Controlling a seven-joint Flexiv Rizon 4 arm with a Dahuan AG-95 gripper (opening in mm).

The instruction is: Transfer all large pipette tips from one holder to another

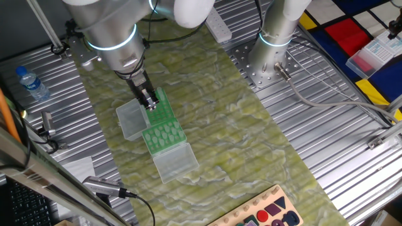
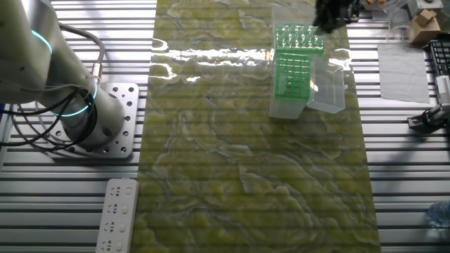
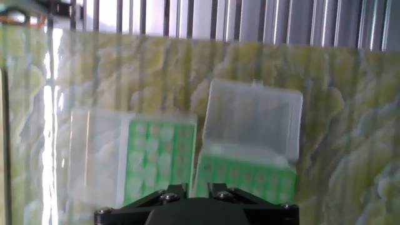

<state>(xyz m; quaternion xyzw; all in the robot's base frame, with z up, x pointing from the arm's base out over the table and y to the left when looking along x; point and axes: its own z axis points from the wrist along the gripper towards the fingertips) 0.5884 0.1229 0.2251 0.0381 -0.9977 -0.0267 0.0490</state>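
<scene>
Two pipette tip boxes sit side by side on the green mat. In the hand view the left green rack shows rows of pale round large pipette tips, with its clear lid folded out to the left. The right green rack has its lid standing open behind it. Both racks show in one fixed view and in the other fixed view. My gripper hangs well above the racks, near where they meet. Its fingers stand close together with a narrow gap. I see no tip between them.
A water bottle lies at the left on the ribbed table. A power strip lies near the arm's base. A colourful shape board sits at the mat's near end. Boxes stand at the far right.
</scene>
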